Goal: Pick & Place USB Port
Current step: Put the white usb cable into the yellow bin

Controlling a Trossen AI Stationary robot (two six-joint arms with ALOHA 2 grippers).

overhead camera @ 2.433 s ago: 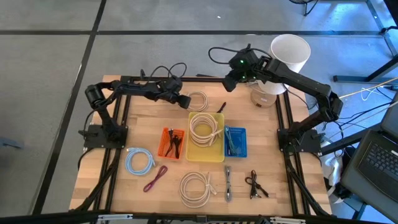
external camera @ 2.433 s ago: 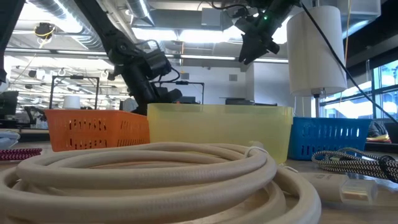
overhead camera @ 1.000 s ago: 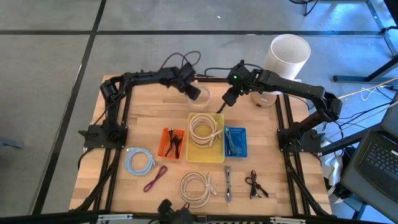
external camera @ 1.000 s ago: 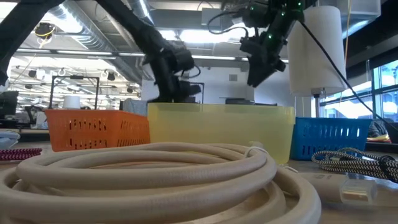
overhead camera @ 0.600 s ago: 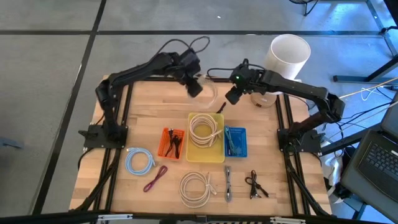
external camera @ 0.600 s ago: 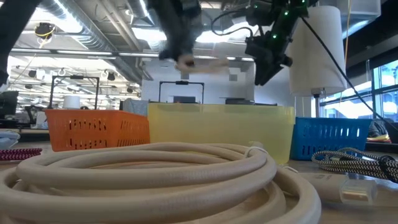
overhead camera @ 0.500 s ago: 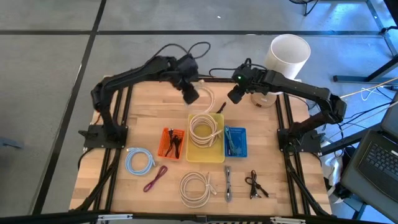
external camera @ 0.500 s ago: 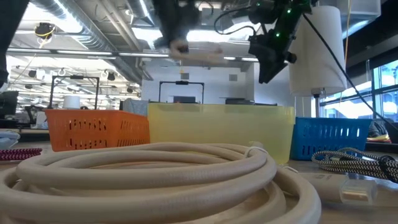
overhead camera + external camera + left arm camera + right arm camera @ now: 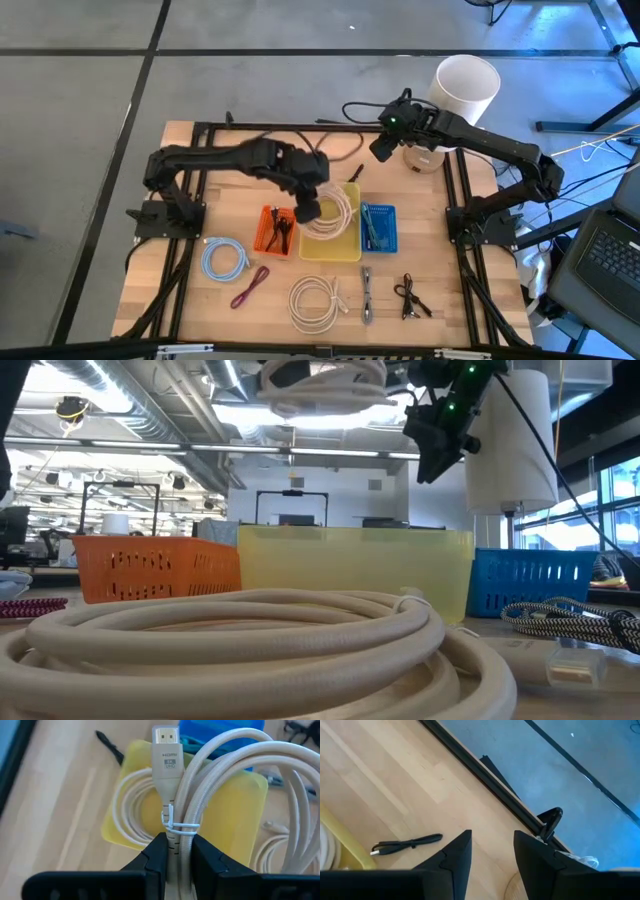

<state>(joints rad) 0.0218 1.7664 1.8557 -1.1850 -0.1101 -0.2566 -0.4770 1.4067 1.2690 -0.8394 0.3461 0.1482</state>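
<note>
My left gripper (image 9: pixel 308 208) is shut on a cream coiled HDMI cable (image 9: pixel 338 203) and hovers over the yellow bin (image 9: pixel 352 250). In the left wrist view the cable's plug (image 9: pixel 166 750) sticks out past the fingers. Below it the yellow bin (image 9: pixel 250 820) holds a second cream coil (image 9: pixel 125 815). The low view shows the held coil (image 9: pixel 325 385) high above the yellow bin (image 9: pixel 355 565). My right gripper (image 9: pixel 378 148) is open above the table's far side and touches nothing; a small black cable (image 9: pixel 407 844) lies on the wood beyond its fingers. My left gripper pinches the cream cable's bundled strands (image 9: pixel 176 837) between its two fingers, right at the white tie below the plug. The fingers come from above, slanting down. The coil is lifted clear and spreads out past the fingers over the yellow bin.
An orange bin (image 9: pixel 266 240) with black cables stands left of the yellow one and a blue bin (image 9: pixel 388 240) right of it. Near the front edge lie a blue coil (image 9: pixel 223 260), a maroon cable (image 9: pixel 250 287), a cream coil (image 9: pixel 317 302) and black leads (image 9: pixel 410 297). A white cylinder (image 9: pixel 466 85) stands at the far right.
My left gripper has lifted the cream coil off the table's far side and carried it toward the near edge, so it now hangs over the yellow bin. My right gripper has drifted slightly toward the near right and stays open.
</note>
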